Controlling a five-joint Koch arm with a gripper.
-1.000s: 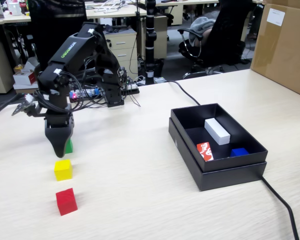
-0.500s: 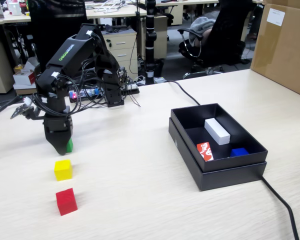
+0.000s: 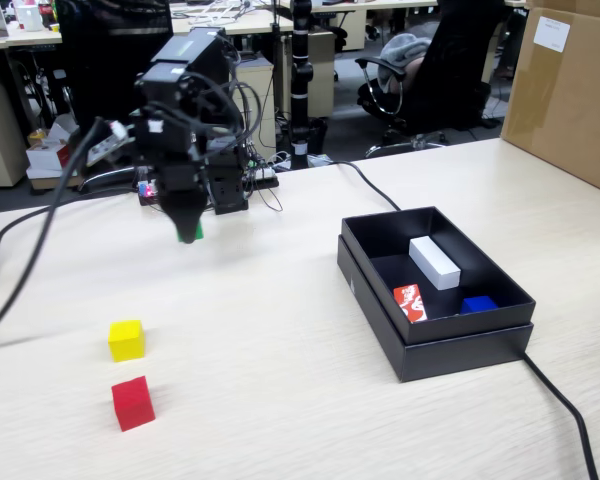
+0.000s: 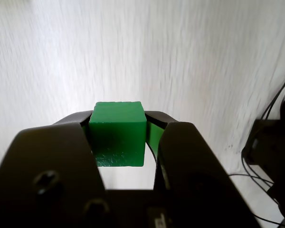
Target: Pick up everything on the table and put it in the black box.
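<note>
End effector (image 3: 188, 232) and green cube (image 4: 117, 133) now off the table (image 3: 280, 330) (cube clamped), nearer the arm's base.

The gripper (image 4: 118, 124) has its two black jaws pressed against the left and right sides of a green cube (image 4: 117, 133), holding it clear above the pale wood-grain table (image 4: 147, 52), which looks streaked and blurred. At the right edge, dark cables (image 4: 278, 102) run beside a black part that is too cropped to identify.
</note>
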